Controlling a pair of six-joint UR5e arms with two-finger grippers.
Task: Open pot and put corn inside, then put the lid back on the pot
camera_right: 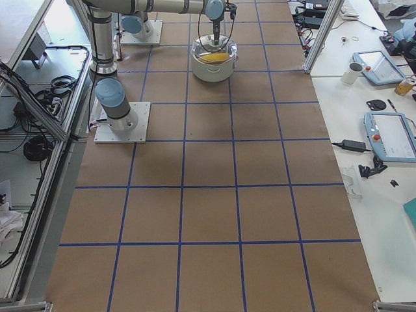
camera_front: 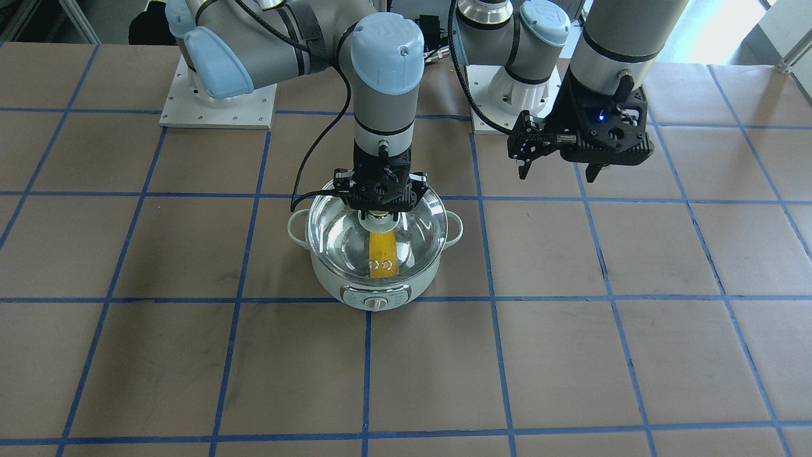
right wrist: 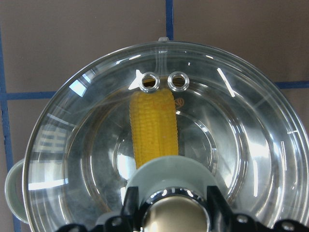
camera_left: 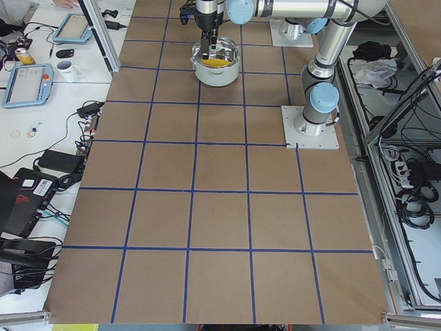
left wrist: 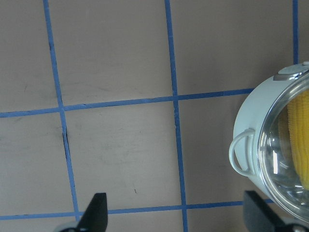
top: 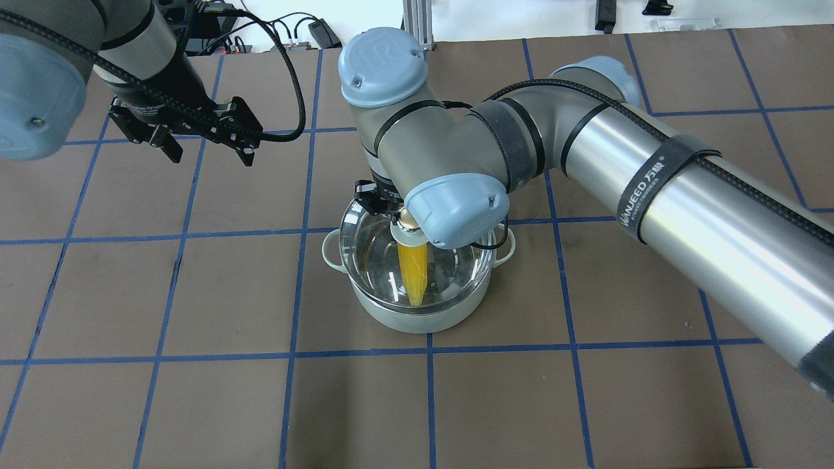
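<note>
The mint-green pot [camera_front: 374, 293] stands mid-table, with its knob panel facing away from the robot. The clear glass lid [camera_front: 420, 222] sits on its rim. The yellow corn [camera_front: 382, 252] lies inside, seen through the glass, and also shows in the right wrist view [right wrist: 153, 125]. My right gripper [camera_front: 379, 216] stands straight above the pot, with its fingers [right wrist: 131, 205] closed against the lid's gold-capped knob [right wrist: 174, 217]. My left gripper [camera_front: 558, 176] is open and empty, and hovers above the table, apart from the pot on the robot's left. Its wrist view shows the pot [left wrist: 251, 116] at the right edge.
The brown table top [top: 195, 365] carries a blue tape grid. The two arm base plates [camera_front: 219, 105] sit at the robot's edge. Side benches with tablets, a mug and cables [camera_left: 62, 69] lie beyond the table's far edge.
</note>
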